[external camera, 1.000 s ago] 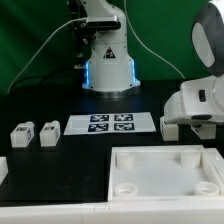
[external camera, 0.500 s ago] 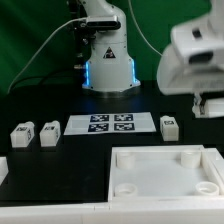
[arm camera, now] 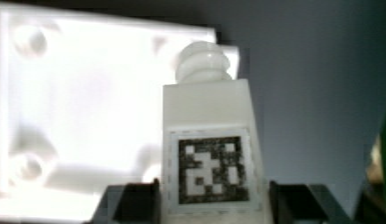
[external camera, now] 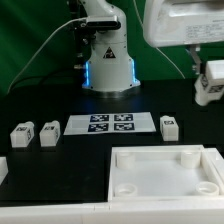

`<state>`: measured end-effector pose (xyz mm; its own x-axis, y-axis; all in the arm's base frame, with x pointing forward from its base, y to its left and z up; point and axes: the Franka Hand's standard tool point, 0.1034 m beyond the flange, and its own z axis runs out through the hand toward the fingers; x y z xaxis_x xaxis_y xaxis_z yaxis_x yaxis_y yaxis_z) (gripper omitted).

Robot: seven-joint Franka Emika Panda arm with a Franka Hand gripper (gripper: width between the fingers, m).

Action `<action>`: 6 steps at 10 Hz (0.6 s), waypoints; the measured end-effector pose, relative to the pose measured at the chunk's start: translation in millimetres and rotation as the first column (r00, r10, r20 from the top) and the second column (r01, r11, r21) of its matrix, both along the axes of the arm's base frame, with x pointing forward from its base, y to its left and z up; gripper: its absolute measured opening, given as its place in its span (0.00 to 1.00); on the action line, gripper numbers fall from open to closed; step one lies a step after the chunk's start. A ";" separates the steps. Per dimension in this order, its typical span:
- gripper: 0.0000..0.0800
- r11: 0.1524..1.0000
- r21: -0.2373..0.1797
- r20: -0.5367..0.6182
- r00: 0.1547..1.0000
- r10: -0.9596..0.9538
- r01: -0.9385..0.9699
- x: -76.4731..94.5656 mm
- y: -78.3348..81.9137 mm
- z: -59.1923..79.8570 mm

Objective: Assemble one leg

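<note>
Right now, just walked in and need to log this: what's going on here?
The robot's gripper is shut on one small white tagged plastic leg, held in the air above the black table. The large white rimmed tray part and three other legs lie on the table, untouched.

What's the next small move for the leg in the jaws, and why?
Probably carry the leg down toward the tray and line its tip up over the nearest corner socket. The jaws grip the leg in the air at the exterior view's right, and the sockets that show look empty.
</note>
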<state>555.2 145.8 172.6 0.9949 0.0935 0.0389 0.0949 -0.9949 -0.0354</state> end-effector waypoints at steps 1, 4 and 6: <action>0.37 1.000 0.022 0.097 0.995 0.002 -0.004 -4.4 1.4 -1.6; 0.37 0.997 0.073 0.357 0.934 0.001 -0.029 16.9 -7.9 -1.9; 0.37 0.996 0.066 0.495 0.868 0.020 -0.060 59.5 -25.1 11.7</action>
<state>614.7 120.7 184.3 0.8393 0.1092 0.5326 0.1595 -0.9860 -0.0492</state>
